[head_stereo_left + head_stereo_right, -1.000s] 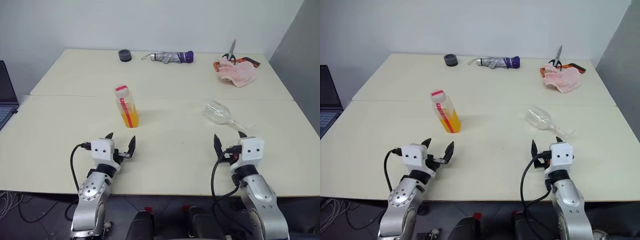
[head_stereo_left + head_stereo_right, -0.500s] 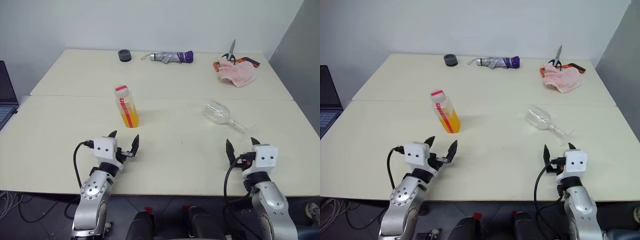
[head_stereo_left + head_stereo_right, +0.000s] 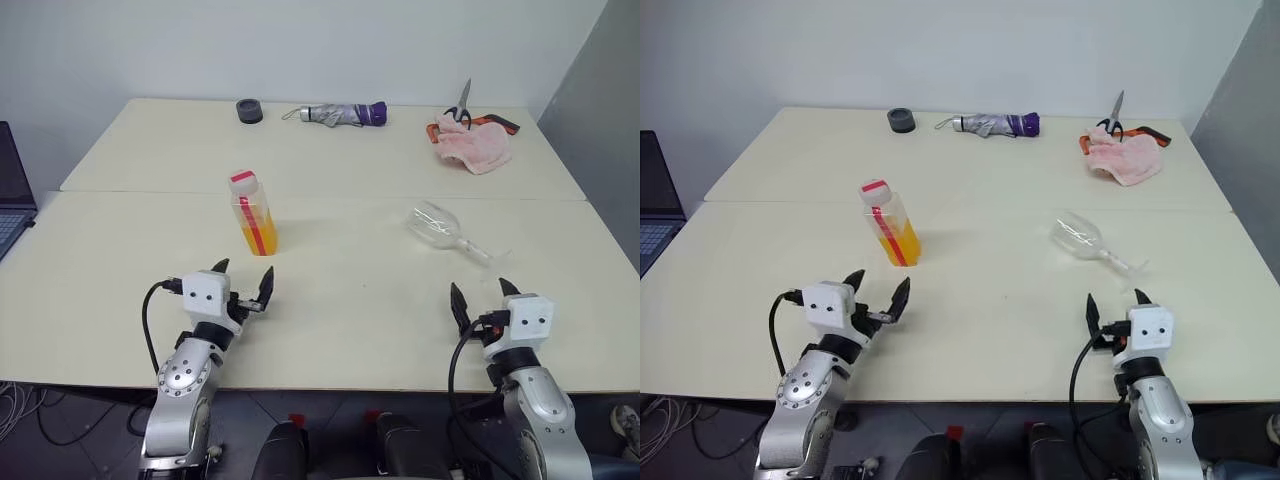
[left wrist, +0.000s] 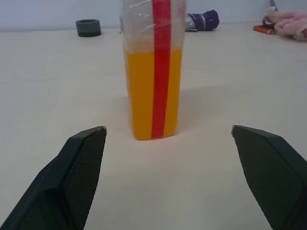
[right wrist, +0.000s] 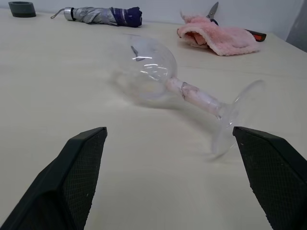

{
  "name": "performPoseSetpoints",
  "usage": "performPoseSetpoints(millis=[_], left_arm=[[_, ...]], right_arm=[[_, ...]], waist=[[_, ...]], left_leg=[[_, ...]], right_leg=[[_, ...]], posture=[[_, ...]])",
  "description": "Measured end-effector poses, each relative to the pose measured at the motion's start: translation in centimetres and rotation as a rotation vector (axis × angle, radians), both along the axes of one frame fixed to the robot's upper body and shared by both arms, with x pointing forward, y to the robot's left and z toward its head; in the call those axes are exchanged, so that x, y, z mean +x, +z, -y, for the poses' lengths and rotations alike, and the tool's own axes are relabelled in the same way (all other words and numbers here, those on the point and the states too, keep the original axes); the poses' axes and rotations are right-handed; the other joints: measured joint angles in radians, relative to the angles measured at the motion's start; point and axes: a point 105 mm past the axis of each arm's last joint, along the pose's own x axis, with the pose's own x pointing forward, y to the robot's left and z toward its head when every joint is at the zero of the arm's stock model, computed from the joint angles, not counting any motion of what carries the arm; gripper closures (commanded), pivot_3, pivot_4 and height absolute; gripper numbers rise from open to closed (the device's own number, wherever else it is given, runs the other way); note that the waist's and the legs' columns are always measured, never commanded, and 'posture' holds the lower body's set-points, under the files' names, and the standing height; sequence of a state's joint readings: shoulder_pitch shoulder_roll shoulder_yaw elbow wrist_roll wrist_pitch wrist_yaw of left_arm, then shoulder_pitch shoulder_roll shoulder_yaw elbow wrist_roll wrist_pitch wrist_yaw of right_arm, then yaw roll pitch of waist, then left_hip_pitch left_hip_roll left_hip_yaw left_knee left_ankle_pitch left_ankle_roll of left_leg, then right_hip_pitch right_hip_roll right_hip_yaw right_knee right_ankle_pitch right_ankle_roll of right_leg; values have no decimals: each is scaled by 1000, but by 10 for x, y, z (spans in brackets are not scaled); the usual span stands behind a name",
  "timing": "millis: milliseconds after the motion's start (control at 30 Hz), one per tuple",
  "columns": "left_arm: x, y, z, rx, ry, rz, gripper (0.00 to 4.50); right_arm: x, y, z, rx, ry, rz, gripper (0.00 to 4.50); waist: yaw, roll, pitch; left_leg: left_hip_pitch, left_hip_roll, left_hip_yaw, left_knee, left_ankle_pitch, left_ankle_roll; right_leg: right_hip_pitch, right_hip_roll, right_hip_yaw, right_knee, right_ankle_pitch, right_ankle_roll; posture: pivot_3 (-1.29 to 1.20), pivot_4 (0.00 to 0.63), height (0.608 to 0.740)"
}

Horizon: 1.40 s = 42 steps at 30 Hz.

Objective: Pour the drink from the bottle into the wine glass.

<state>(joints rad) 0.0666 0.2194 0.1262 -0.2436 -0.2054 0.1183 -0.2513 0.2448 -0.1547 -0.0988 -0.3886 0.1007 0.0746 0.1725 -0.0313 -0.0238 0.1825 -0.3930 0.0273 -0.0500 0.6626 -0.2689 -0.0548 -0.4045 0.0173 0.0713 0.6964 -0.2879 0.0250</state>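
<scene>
So the bottle stands upright mid-tabletop, capped, drink about half up. Wine glass lies on its side well right of the bottle. Left hand and right hand both spread wide, holding nothing.

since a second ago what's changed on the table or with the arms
The right gripper has drawn back toward the table's near edge and to the right, away from the wine glass, open and empty. The left gripper stayed put, open, facing the bottle. The bottle stays upright and capped, and the glass stays on its side.
</scene>
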Motion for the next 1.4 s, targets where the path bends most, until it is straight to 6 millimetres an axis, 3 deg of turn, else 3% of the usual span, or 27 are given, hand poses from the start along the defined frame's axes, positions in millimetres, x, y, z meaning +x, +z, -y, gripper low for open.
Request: performPoseSetpoints(millis=[133, 233, 400, 633, 1033, 1400], left_arm=[[0, 0, 0, -4, 3, 6, 22], [2, 2, -2, -2, 20, 13, 22], [11, 6, -8, -15, 64, -4, 22], [25, 20, -8, -4, 60, -3, 22], [43, 32, 5, 13, 9, -4, 22], [56, 39, 11, 13, -7, 2, 22]], right_arm=[[-1, 1, -3, -22, 42, 1, 0], [-6, 4, -19, -74, 192, -5, 0], [-6, 33, -49, -82, 450, 9, 0], [4, 66, -72, -61, 711, -38, 0], [-11, 64, -89, -99, 933, -101, 0], [-5, 55, -87, -147, 942, -45, 0]], waist=[[0, 0, 0], [0, 0, 0], [-1, 0, 0], [0, -1, 0], [1, -1, 0], [2, -1, 0]], left_leg=[[0, 0, 0, 0, 0, 0], [0, 0, 0, 0, 0, 0], [0, 0, 0, 1, 0, 0], [-1, -1, -2, 1, 0, 0], [-1, -1, -3, 1, 0, 0], [-1, -1, -2, 1, 0, 0]], right_leg=[[0, 0, 0, 0, 0, 0], [0, 0, 0, 0, 0, 0], [0, 1, 0, 0, 0, 0], [1, 1, -2, 0, 2, -2], [1, 1, -3, 0, 2, -3], [1, 0, -3, 0, 2, -3]], posture=[[0, 150, 740], [0, 150, 740], [0, 150, 740], [0, 150, 740], [0, 150, 740], [0, 150, 740]])
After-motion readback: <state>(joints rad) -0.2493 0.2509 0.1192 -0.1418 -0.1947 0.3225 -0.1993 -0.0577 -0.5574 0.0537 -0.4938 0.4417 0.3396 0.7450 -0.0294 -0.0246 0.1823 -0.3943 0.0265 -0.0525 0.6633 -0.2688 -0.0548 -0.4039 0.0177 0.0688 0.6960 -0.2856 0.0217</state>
